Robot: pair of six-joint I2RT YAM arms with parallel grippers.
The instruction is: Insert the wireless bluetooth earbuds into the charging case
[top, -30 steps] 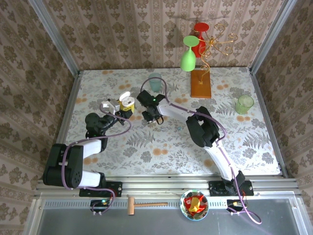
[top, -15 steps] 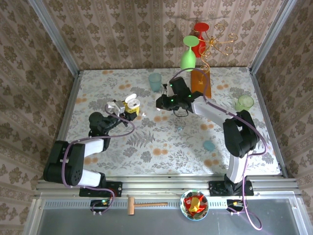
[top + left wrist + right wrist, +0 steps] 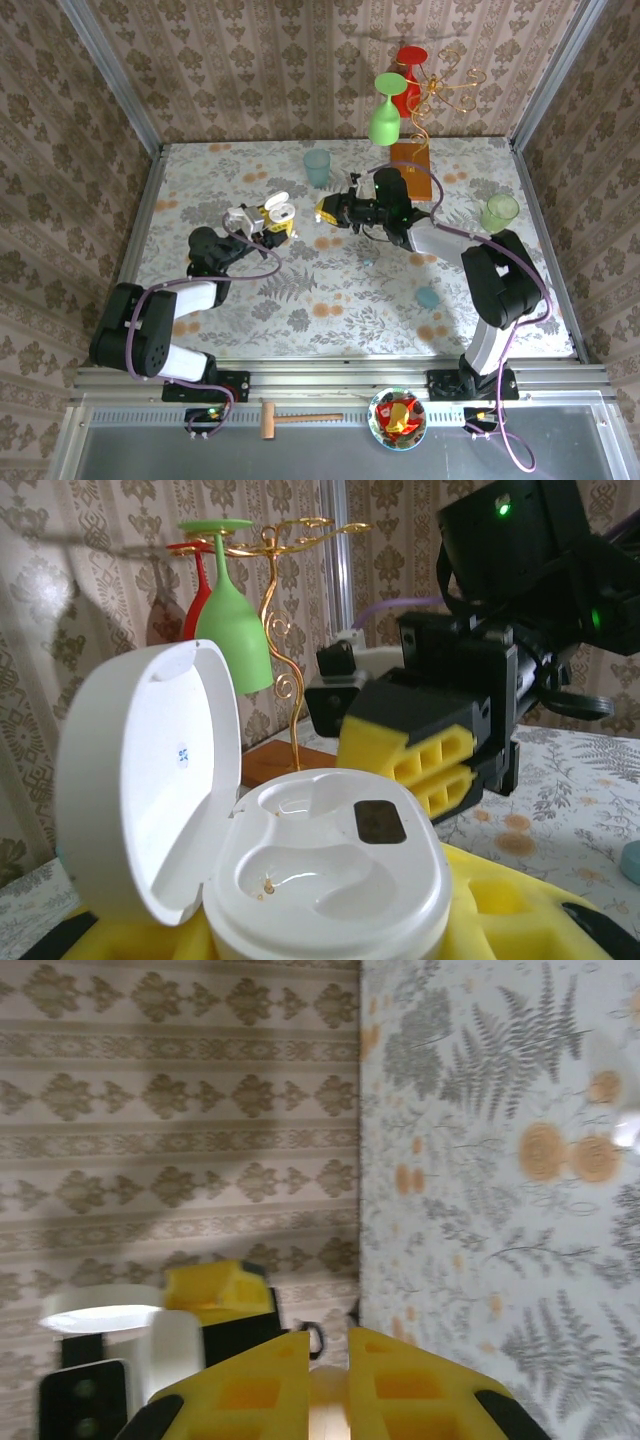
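Nothing is inserted yet: the glossy white clamshell charging case [image 3: 330, 880] is clamped open in the left gripper [image 3: 266, 222], wells empty. The right gripper [image 3: 328, 1348] is pinched shut (contents unclear); a tiny white plastic earbud [image 3: 323, 243] is seen lying on the floral table [image 3: 330, 312].

Nothing readable — the tiny blue mark [image 3: 183, 754] inside the charging case [image 3: 330, 880] lid is too small.

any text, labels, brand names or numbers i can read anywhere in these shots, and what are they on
None of it reads as words or numbers.
Inside the lid of the charging case: a tiny blue printed mark, too small to read.
On the case's top face, the dark rectangle: no lettering visible.
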